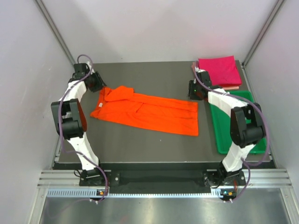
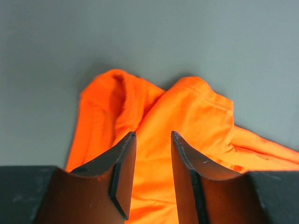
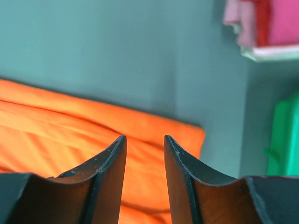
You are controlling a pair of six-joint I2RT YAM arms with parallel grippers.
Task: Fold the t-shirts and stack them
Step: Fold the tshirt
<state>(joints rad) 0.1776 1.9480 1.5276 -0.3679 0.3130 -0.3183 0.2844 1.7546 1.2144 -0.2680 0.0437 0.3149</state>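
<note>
The bright orange t-shirt [image 1: 149, 112] lies on the dark table as a long strip, collar end at the left and hem at the right. My left gripper [image 1: 97, 83] hovers over the collar end. In the left wrist view that gripper [image 2: 153, 135] is open, and the bunched orange cloth [image 2: 196, 112] shows through the gap. My right gripper [image 1: 194, 90] is over the far right hem corner. In the right wrist view it [image 3: 145, 138] is open above the orange cloth [image 3: 70, 130]. The magenta t-shirt [image 1: 218, 69] is a folded square resting on the pale pink one [image 1: 232, 87] at the back right.
A green plastic tray [image 1: 219, 133] lies along the right side of the table, partly under the right arm. Its edge [image 3: 285, 135] and the folded stack [image 3: 285, 21] appear in the right wrist view. Grey walls close in the table at the left, back and right.
</note>
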